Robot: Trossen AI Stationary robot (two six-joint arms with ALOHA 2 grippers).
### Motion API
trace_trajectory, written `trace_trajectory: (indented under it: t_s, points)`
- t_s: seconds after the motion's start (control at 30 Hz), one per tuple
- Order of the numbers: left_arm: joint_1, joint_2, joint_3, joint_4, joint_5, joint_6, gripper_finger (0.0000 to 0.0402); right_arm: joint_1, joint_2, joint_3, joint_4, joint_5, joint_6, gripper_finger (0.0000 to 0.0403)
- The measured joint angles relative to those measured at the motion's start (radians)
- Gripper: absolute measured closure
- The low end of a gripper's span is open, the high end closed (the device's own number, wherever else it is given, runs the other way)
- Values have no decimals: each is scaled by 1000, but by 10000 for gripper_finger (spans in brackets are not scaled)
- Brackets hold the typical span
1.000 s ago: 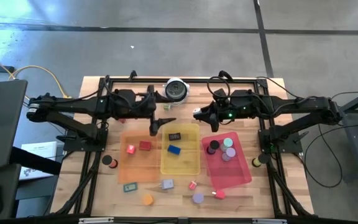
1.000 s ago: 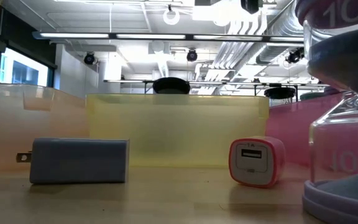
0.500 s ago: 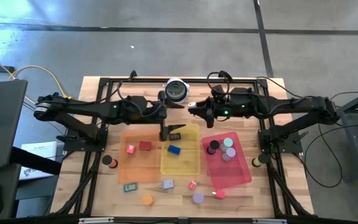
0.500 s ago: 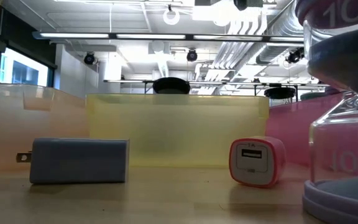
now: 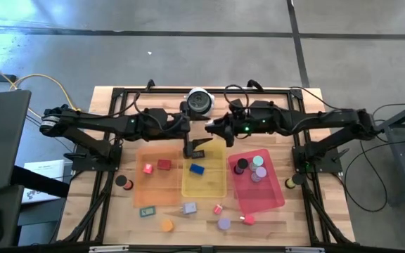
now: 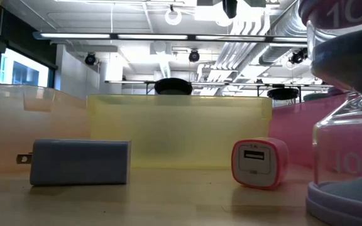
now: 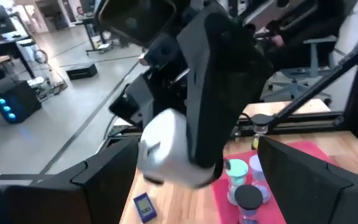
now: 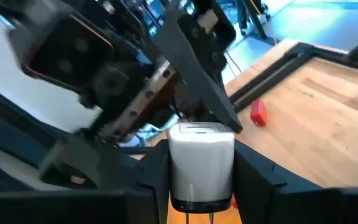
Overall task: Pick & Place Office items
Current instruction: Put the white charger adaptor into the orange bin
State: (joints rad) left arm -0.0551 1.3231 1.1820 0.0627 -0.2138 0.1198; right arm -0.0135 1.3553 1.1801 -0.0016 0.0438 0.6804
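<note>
Handover in hand. Right pincer clamps white charger cube above far edge of yellow tray, mid-worktop. Left pincer just beside, fingers spread wide, empty. Next: probably left closes on cube, right releases.

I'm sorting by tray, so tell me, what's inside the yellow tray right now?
One blue block and one dark grey block lie in the yellow tray. The left pincer, open, hangs over the tray's far end, where the dark grey block can still be seen.
</note>
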Motion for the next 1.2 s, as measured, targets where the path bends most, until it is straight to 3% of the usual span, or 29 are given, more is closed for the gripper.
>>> trace_trajectory:
  t_s: [0.3,0.77,1.2]
  points:
    - [-8,0,0,-8,-1,-56,79,-9,7,0,50,-26,5,285]
    - [-9,58,-1,12,-2,70,79,-8,11,-1,66,-48,26,285]
    - [-27,65,0,69,-67,148,79,-6,11,-1,58,-73,33,285]
